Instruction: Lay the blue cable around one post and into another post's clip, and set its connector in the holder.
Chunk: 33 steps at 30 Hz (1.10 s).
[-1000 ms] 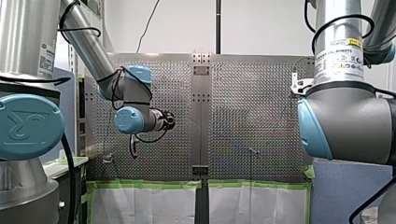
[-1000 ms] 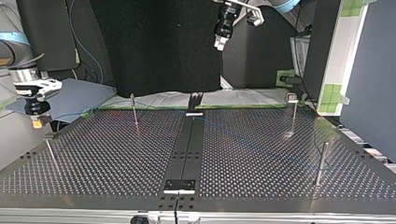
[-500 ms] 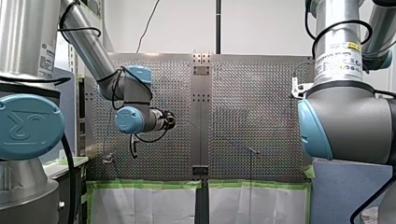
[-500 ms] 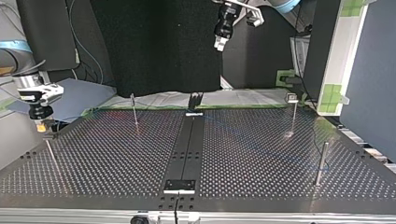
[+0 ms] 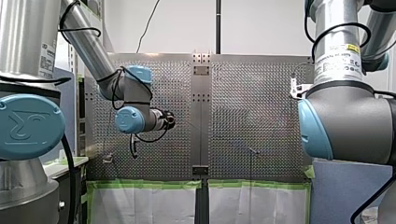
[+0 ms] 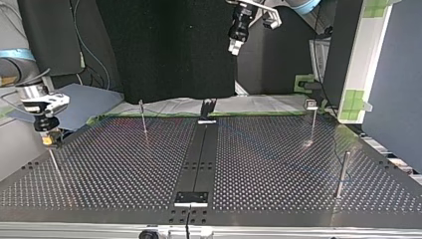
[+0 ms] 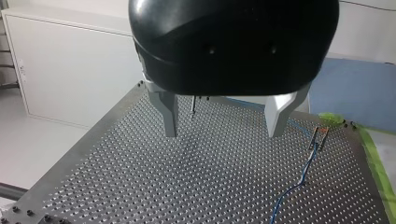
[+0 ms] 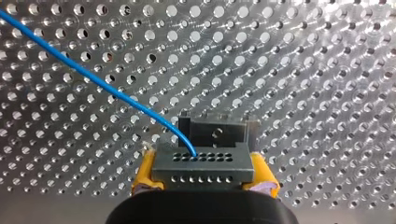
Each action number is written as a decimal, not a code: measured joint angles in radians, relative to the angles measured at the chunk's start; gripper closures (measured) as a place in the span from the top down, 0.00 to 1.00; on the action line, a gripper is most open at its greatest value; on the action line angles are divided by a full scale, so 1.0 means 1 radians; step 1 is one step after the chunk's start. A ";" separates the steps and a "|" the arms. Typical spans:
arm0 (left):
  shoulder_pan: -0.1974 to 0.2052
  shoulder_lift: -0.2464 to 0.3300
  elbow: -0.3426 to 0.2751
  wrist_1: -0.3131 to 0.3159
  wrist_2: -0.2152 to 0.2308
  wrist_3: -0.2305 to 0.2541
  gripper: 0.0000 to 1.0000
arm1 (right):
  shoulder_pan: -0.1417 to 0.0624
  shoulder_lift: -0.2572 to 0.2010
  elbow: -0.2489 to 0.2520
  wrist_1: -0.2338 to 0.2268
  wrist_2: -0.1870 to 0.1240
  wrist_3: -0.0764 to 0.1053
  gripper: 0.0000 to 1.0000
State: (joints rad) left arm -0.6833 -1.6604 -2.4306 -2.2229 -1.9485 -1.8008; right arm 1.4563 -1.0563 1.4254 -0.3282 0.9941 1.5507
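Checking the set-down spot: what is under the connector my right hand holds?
A dark slotted holder on the perforated table shows just beyond the connector. The holder's lower part and the table directly under the connector are covered.

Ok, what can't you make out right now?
Right wrist view: connector covers part of the holder; seating unclear.
Left wrist view: cable runs off the edge.
Top view: cable too faint to trace.
Front view: my right arm hides the right gripper.

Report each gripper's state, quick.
Left gripper: open, empty.
Right gripper: shut on the connector.
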 joint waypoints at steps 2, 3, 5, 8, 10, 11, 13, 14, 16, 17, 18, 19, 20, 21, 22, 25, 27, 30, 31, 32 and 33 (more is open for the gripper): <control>0.000 0.000 0.000 0.000 0.000 0.000 0.92 | 0.002 0.003 -0.005 -0.002 0.000 0.002 0.00; 0.000 0.000 0.000 0.000 0.000 0.000 0.92 | 0.004 0.004 -0.007 -0.002 0.000 0.002 0.00; 0.000 0.000 0.000 0.000 0.000 0.000 0.92 | 0.006 0.005 -0.011 -0.003 0.000 0.003 0.00; 0.001 0.000 0.000 0.000 0.000 0.000 0.92 | 0.008 0.007 -0.017 -0.004 0.000 0.005 0.00; 0.002 0.000 0.000 0.000 0.001 0.000 0.92 | 0.010 0.007 -0.020 -0.006 0.000 0.006 0.00; 0.002 0.000 0.000 0.000 0.001 0.000 0.92 | 0.010 0.007 -0.022 -0.006 0.000 0.007 0.00; 0.003 0.000 0.000 0.000 0.002 0.000 0.92 | 0.011 0.008 -0.024 -0.008 0.000 0.008 0.00; 0.003 0.000 0.000 0.000 0.002 0.000 0.92 | 0.012 0.009 -0.024 -0.009 0.000 0.008 0.00; 0.004 0.000 0.000 0.000 0.003 0.000 0.92 | 0.012 0.009 -0.024 -0.011 0.000 0.010 0.00; 0.004 0.000 0.001 0.000 0.003 0.000 0.92 | 0.012 0.009 -0.024 -0.013 0.000 0.011 0.00; 0.005 0.000 0.001 0.000 0.003 0.000 0.92 | 0.012 0.009 -0.024 -0.014 0.000 0.012 0.00; 0.005 0.000 0.001 0.000 0.003 0.000 0.92 | 0.013 0.010 -0.025 -0.015 0.000 0.014 0.00; 0.005 0.000 0.001 0.000 0.003 0.000 0.92 | 0.013 0.010 -0.025 -0.015 0.000 0.014 0.00; 0.006 0.000 0.001 0.000 0.003 0.000 0.92 | 0.014 0.010 -0.025 -0.015 0.001 0.015 0.00; 0.006 0.000 0.001 0.000 0.004 0.000 0.92 | 0.015 0.010 -0.025 -0.015 0.001 0.015 0.00; 0.007 0.000 0.001 0.000 0.004 0.000 0.92 | 0.018 0.012 -0.025 -0.015 0.001 0.016 0.00; 0.008 0.000 0.001 0.000 0.004 0.000 0.92 | 0.019 0.013 -0.024 -0.015 0.001 0.016 0.00; 0.008 0.000 0.001 0.000 0.004 0.000 0.92 | 0.021 0.014 -0.025 -0.016 0.003 0.016 0.00; 0.008 0.000 0.001 0.000 0.004 0.000 0.92 | 0.022 0.015 -0.025 -0.017 0.003 0.016 0.00; 0.008 0.000 0.001 0.000 0.004 0.000 0.92 | 0.022 0.016 -0.025 -0.017 0.004 0.016 0.00; 0.008 0.000 0.001 0.000 0.004 0.000 0.92 | 0.023 0.016 -0.025 -0.017 0.004 0.016 0.00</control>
State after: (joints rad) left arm -0.6753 -1.6604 -2.4295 -2.2229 -1.9442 -1.8008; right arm 1.4791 -1.0399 1.4005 -0.3454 0.9980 1.5665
